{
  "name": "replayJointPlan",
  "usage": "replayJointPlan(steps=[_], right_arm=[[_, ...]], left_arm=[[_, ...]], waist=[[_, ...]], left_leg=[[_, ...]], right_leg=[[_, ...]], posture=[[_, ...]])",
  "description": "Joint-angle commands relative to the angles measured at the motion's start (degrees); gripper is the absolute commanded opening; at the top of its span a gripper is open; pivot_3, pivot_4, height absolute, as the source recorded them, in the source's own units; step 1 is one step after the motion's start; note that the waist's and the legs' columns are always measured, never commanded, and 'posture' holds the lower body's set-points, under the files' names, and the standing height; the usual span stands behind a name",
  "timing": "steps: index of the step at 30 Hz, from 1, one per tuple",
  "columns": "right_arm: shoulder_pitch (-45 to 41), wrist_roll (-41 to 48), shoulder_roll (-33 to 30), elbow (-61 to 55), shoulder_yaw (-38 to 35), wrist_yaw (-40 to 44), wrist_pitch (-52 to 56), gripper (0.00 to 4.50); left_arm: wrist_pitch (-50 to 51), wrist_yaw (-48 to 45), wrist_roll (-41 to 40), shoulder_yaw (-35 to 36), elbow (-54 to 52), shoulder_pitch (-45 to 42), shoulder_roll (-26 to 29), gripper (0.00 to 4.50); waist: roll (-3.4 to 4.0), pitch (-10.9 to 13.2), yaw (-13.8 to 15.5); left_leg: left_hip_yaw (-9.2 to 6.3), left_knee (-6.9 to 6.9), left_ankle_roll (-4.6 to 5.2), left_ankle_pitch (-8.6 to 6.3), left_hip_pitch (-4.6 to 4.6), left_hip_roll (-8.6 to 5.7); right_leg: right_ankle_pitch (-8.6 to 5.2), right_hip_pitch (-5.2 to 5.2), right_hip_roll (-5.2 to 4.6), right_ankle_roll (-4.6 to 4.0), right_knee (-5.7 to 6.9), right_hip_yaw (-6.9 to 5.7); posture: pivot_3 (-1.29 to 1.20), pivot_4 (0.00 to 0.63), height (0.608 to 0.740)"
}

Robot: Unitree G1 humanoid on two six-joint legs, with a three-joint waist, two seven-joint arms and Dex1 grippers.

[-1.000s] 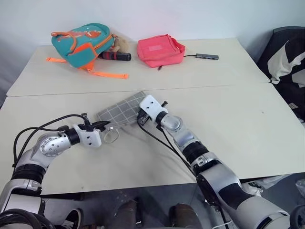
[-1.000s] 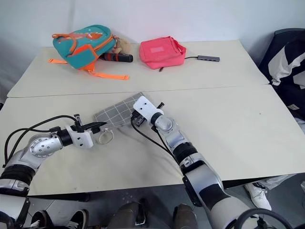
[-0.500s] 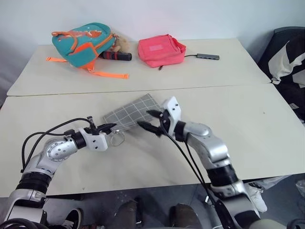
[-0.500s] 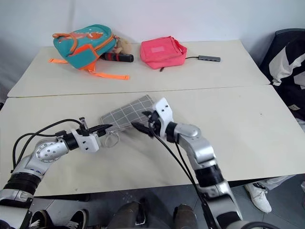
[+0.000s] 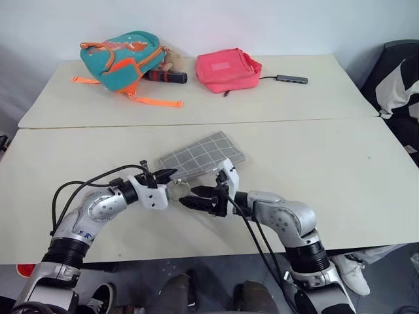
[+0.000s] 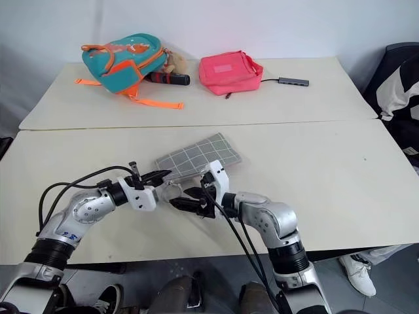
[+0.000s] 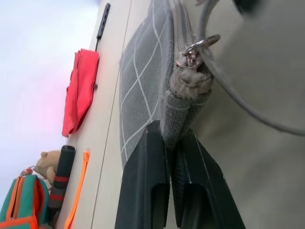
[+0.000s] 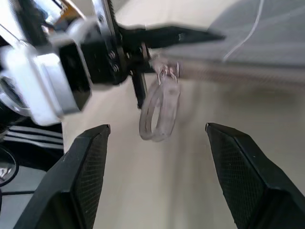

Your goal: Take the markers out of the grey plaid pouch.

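Right claw (image 5: 194,195) now off grey plaid pouch (image 5: 201,155), fingers spread.

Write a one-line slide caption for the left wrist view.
Shut left gripper pinches the corner of the grey plaid pouch beside its ring zipper pull.
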Motion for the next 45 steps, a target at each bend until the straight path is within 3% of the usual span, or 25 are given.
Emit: replayJointPlan(steps=[1, 4, 7, 15, 21, 34, 37, 41, 45], right_arm=[[-1.4, 0.6, 0.6, -0.5, 1.2, 0.5, -1.2, 3.35], [-2.4, -0.2, 2.1, 1.8, 1.5, -0.5, -2.8, 3.35], [-2.8, -0.3, 2.8, 2.8, 1.3, -1.2, -3.4, 2.77], [-2.1, -1.2, -0.9, 2.1, 1.9, 0.8, -5.0, 0.06], [-2.1, -4.1, -7.7, 1.8, 2.6, 3.4, -8.3, 0.02], [-2.9, -6.4, -22.3, 6.0, -4.9, 7.4, -13.5, 0.02], [-3.0, -7.5, -25.7, 8.5, -6.9, 8.3, -15.6, 0.02], [-2.9, -7.8, -27.4, 9.8, -8.0, 9.2, -17.2, 0.02], [-2.5, -8.7, -26.7, 8.7, -6.7, 10.1, -20.2, 0.02]], left_arm=[[0.5, -0.7, 1.3, -2.8, -0.6, 2.1, -0.9, 0.0], [0.8, -0.8, 1.2, -2.9, -1.3, 2.2, -1.1, 0.0], [1.0, -0.9, 1.0, -3.0, -1.7, 2.4, -1.2, 0.0], [1.0, -0.9, 0.5, -3.0, -1.9, 3.1, -0.6, 0.0], [-0.5, -2.0, -2.3, -2.0, -1.1, 3.7, 1.1, 0.0], [-3.4, -10.8, -16.9, 1.8, 1.8, 6.8, 6.5, 0.0], [-0.1, -14.1, -25.5, 3.9, 1.7, 7.9, 5.2, 0.0], [6.0, -21.3, -36.4, 5.2, -1.4, 9.5, 3.6, 0.0], [6.3, -23.7, -36.9, 5.8, -2.1, 9.4, 3.2, 0.0]], waist=[[0.0, 0.0, 0.0], [0.0, 0.0, -0.1], [0.0, 0.0, 0.0], [0.0, 0.0, 0.0], [0.0, 0.0, -0.2], [-0.09, 0.1, -1.5], [-0.1, 0.1, -1.5], [-0.15, 0.1, -1.4], [-0.15, 0.1, -1.4]], left_leg=[[0.0, 0.0, 0.01, 0.01, 0.0, 0.0], [0.0, 0.0, 0.02, 0.01, 0.0, 0.0], [0.0, 0.0, 0.02, 0.02, 0.0, 0.01], [0.0, -0.01, 0.2, 0.1, 0.0, 0.01], [0.0, -0.03, 0.2, 0.09, 0.0, 0.03], [-0.02, -0.06, 0.24, 0.12, -0.01, 0.12], [-0.01, -0.06, 0.24, 0.11, -0.01, 0.13], [-0.04, -0.01, 0.26, 0.1, -0.01, 0.13], [-0.08, 0.02, 0.26, 0.11, -0.01, 0.13]], right_leg=[[0.0, 0.0, 0.01, 0.0, 0.01, -0.04], [0.0, 0.0, -0.04, 0.0, 0.0, -0.1], [0.0, 0.0, -0.03, 0.0, 0.01, -0.3], [0.0, 0.01, -0.05, 0.0, -0.01, -0.54], [0.0, 0.0, -0.12, 0.0, -0.02, -0.57], [0.0, 0.36, -0.14, 0.0, -0.15, -0.71], [0.0, 0.46, -0.13, 0.0, -0.38, -0.73], [0.0, 0.55, -0.15, 0.0, -0.44, -0.76], [0.0, 0.61, -0.14, 0.0, -0.47, -0.79]], posture=[[0.0, 0.15, 0.74], [0.0, 0.15, 0.74], [0.0, 0.15, 0.74], [0.0, 0.15, 0.74], [0.0, 0.15, 0.74], [0.0, 0.15, 0.74], [0.0, 0.15, 0.74], [0.0, 0.15, 0.74], [0.0, 0.15, 0.74]])
